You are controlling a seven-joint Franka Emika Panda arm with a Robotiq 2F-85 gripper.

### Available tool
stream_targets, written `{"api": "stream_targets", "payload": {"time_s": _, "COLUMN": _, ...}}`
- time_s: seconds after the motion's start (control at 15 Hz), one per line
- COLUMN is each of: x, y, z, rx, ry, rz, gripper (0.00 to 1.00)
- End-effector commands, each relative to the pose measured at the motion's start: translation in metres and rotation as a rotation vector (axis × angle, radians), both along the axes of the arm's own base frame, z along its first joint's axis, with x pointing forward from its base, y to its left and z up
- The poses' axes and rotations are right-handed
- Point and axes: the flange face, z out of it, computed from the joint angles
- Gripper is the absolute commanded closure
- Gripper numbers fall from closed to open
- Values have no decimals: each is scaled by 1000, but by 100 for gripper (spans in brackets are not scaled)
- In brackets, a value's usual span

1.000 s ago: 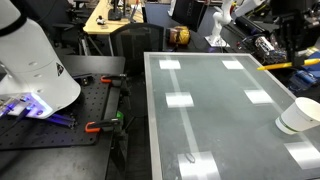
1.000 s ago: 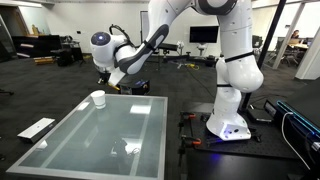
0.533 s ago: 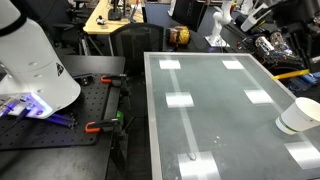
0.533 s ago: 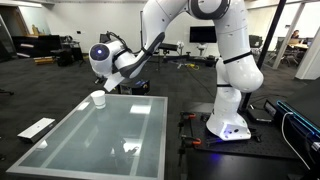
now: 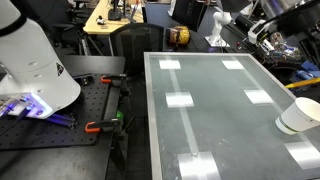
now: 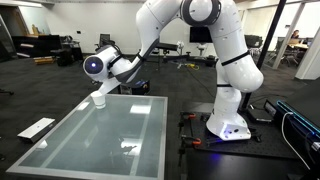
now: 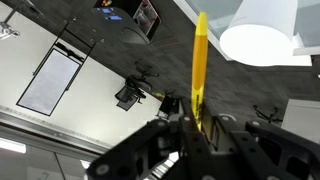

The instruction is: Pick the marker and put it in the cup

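My gripper (image 7: 194,122) is shut on the yellow marker (image 7: 200,60), which sticks out from between the fingers in the wrist view. The white cup (image 7: 258,30) lies just beyond and to the side of the marker's tip there. The cup (image 5: 300,113) stands near the edge of the glass table (image 5: 200,110), and the marker (image 5: 303,84) shows as a yellow stick just above it. In an exterior view the gripper (image 6: 97,86) hangs close above the cup (image 6: 98,99) at the table's far corner.
The robot base (image 5: 35,60) stands on a black bench with orange-handled clamps (image 5: 100,125) beside the table. A white flat object (image 6: 38,127) lies on the floor by the table. Desks and other equipment stand behind.
The arm has carried the marker sideways toward the cup. The gripper now sits nearly over the cup.
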Motion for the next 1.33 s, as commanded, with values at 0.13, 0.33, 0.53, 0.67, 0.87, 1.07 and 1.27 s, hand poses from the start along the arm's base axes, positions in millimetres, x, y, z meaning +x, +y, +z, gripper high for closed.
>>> {"api": "stream_targets", "payload": {"time_s": 0.13, "x": 23, "y": 5, "z": -2, "rx": -52, "ry": -143, "rz": -27, "gripper": 96}}
{"api": "stream_targets", "payload": {"time_s": 0.33, "x": 30, "y": 7, "z": -5, "rx": -64, "ry": -205, "rz": -15, "gripper": 96}}
{"api": "stream_targets", "payload": {"time_s": 0.53, "x": 35, "y": 8, "z": -7, "rx": -71, "ry": -272, "rz": -27, "gripper": 96}}
{"api": "stream_targets", "payload": {"time_s": 0.67, "x": 37, "y": 6, "z": -10, "rx": -78, "ry": -311, "rz": -45, "gripper": 96}}
{"api": "stream_targets", "payload": {"time_s": 0.87, "x": 38, "y": 3, "z": -15, "rx": -103, "ry": -351, "rz": -69, "gripper": 96}}
{"api": "stream_targets", "payload": {"time_s": 1.07, "x": 39, "y": 0, "z": -24, "rx": -137, "ry": -385, "rz": -89, "gripper": 96}}
{"api": "stream_targets", "payload": {"time_s": 1.27, "x": 38, "y": -3, "z": -35, "rx": -161, "ry": -392, "rz": -103, "gripper": 96}}
